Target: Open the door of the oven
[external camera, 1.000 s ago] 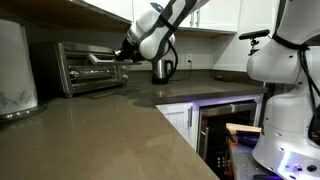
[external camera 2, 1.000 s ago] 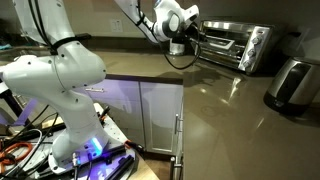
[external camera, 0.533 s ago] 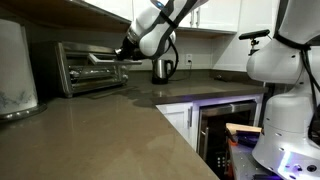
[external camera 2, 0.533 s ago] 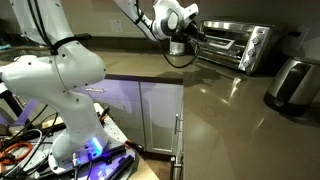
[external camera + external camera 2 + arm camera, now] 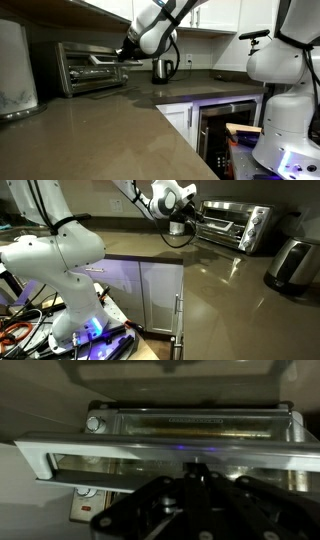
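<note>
in an exterior view, the oven (image 5: 85, 68) is standing on the far left part of the desk (image 5: 110, 130), close to the back wall. the gripper (image 5: 124, 55) is hanging just right of the oven in this view, level with its upper part. a steel kettle (image 5: 160, 70) is standing further right on the desk, apart from the gripper. in the wrist view, the door (image 5: 150, 460) is leaning out from the oven's front, partway open. the wire rack (image 5: 190, 425) is showing in the gap beyond the door's silver frame. the gripper (image 5: 200, 478) is appearing at the lower middle of that view as a dark, blurred mass close against the door's frame. the jaws are showing no clear outline: it cannot be told whether they are apart, together or clamped on the door.
</note>
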Motion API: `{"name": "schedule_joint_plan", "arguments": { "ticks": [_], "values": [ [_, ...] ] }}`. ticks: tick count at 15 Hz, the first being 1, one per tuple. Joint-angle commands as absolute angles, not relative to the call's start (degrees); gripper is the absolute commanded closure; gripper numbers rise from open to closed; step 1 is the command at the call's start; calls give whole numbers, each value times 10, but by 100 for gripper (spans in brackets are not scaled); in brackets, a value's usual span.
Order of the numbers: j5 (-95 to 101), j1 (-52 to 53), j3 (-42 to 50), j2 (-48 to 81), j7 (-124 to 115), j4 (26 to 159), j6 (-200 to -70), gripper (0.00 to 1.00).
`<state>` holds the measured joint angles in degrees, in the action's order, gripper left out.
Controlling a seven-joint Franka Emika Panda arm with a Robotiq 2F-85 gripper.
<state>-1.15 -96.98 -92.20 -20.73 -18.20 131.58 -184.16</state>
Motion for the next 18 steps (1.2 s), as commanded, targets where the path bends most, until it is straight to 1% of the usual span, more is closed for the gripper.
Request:
{"name": "schedule_joint_plan", "arguments": {
  "ticks": [1,18],
  "values": [
    [-6,-949,-907,-174,-170,1326,-1826,95],
    [-7,-938,-902,-158,-171,1349,-1805,95]
  ]
}}
